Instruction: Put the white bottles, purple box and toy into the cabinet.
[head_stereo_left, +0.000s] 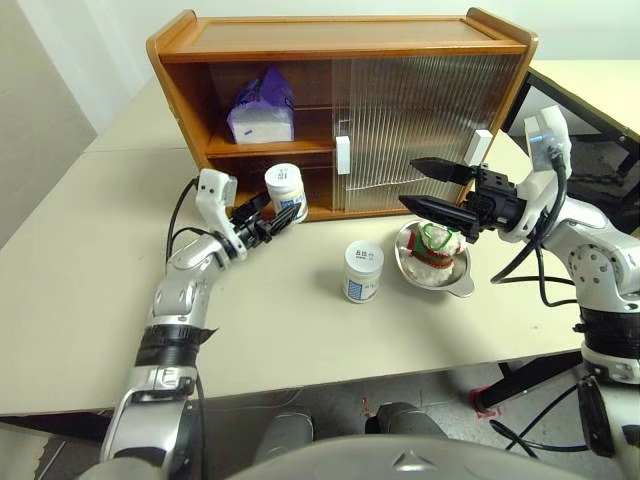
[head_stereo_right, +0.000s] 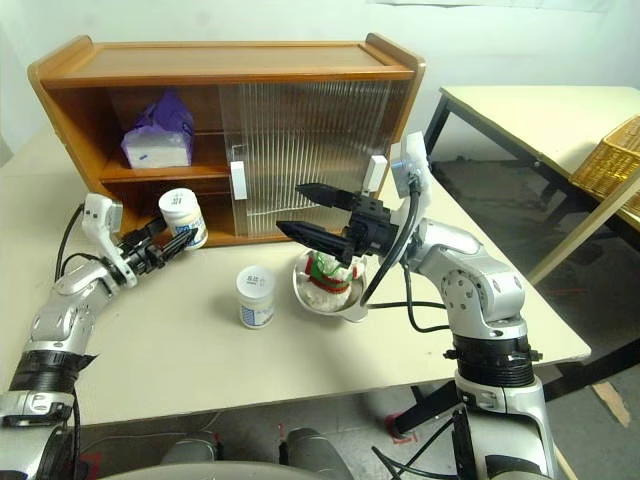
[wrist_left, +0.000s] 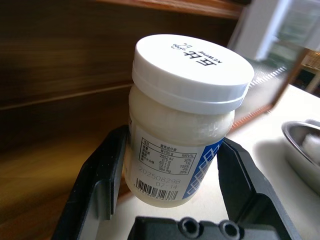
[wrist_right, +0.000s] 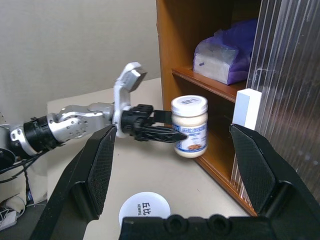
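Note:
My left gripper (head_stereo_left: 278, 219) is shut on a white bottle (head_stereo_left: 287, 190), held upright just in front of the cabinet's (head_stereo_left: 340, 60) open lower-left bay; its black fingers (wrist_left: 107, 175) clamp the jar's sides. A second white bottle (head_stereo_left: 363, 271) stands on the table, a little out from the cabinet's front. The purple box (head_stereo_left: 262, 108) lies on the upper left shelf. The toy (head_stereo_left: 437, 246) sits in a steel bowl (head_stereo_left: 434, 274). My right gripper (head_stereo_left: 430, 187) hangs open above the bowl, pointing left, with nothing between its fingers.
The cabinet's ribbed sliding doors (head_stereo_left: 420, 120) cover its right part, and white handles (head_stereo_left: 343, 155) stick out. A second table (head_stereo_right: 530, 110) with a wicker basket (head_stereo_right: 612, 160) stands to the right. Bare tabletop (head_stereo_left: 90, 260) stretches to the left.

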